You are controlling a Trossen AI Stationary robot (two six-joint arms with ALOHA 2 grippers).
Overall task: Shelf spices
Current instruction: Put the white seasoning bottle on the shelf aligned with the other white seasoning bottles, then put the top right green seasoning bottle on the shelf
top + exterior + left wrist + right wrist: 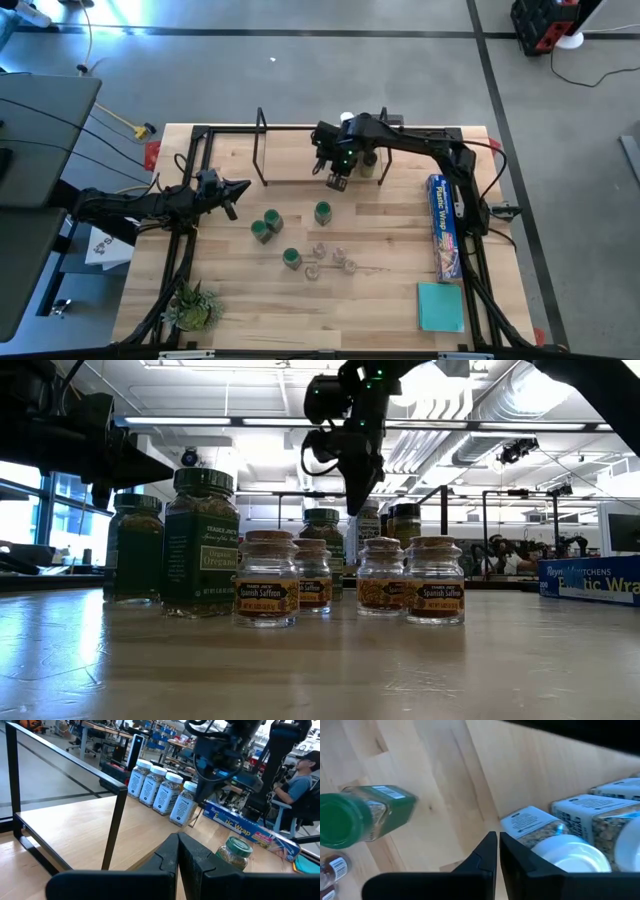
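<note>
On the table stand 4 green-lidded spices (322, 212); both grippers' fingers (492, 855) pressed together, empty.

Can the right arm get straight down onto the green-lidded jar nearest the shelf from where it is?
Probably yes. The right gripper, shut and empty, hangs just shelf-side of that jar, which stands alone with bare table around it; the jaws must open first.
</note>
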